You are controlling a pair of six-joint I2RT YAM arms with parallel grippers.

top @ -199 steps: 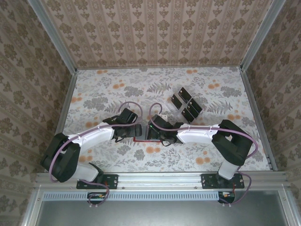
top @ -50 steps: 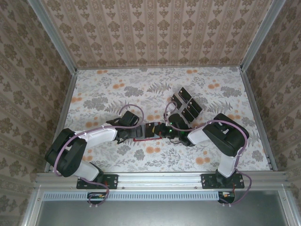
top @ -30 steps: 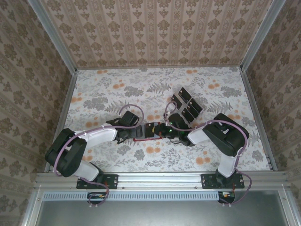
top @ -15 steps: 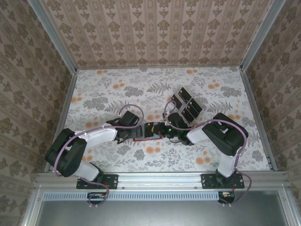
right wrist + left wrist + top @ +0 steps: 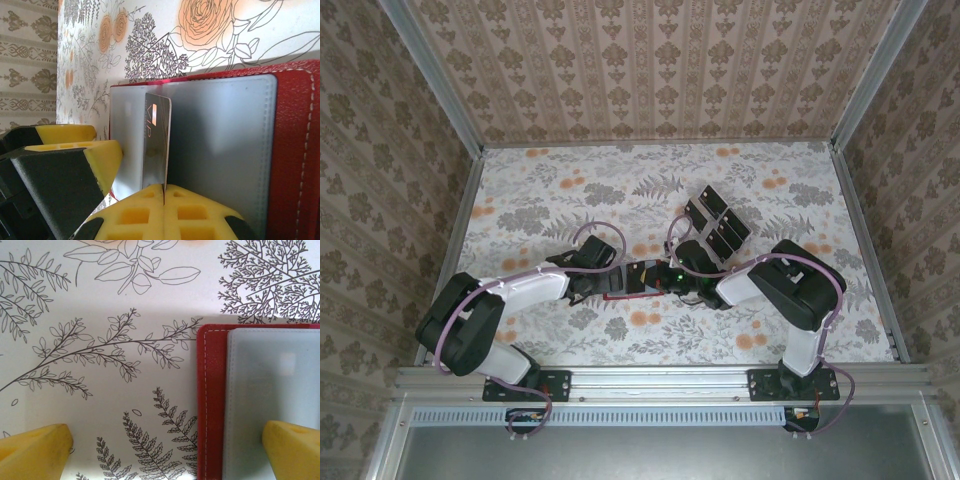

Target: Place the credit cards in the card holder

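The card holder (image 5: pixel 295 150) lies open on the table, a red wallet with a grey inner panel (image 5: pixel 220 135). In the top view its red edge (image 5: pixel 618 297) and part of its grey panel show between the two grippers. My right gripper (image 5: pixel 164 192) is shut on one dark credit card (image 5: pixel 157 140), held on edge above the grey panel. My left gripper (image 5: pixel 165 455) stands open astride the wallet's left edge (image 5: pixel 210 405), one yellow fingertip (image 5: pixel 292 447) over the grey panel and the other (image 5: pixel 35 450) over the table. Several more credit cards (image 5: pixel 718 222) lie together behind the right arm.
The floral tablecloth (image 5: pixel 540 190) is bordered by metal rails and patterned walls on three sides. My left gripper's yellow fingers (image 5: pixel 65 132) sit close beside the held card. Open tabletop lies to the far left and far right.
The right gripper with its card has crept slightly to the left over the wallet. The left arm has stayed put with its jaws wide.
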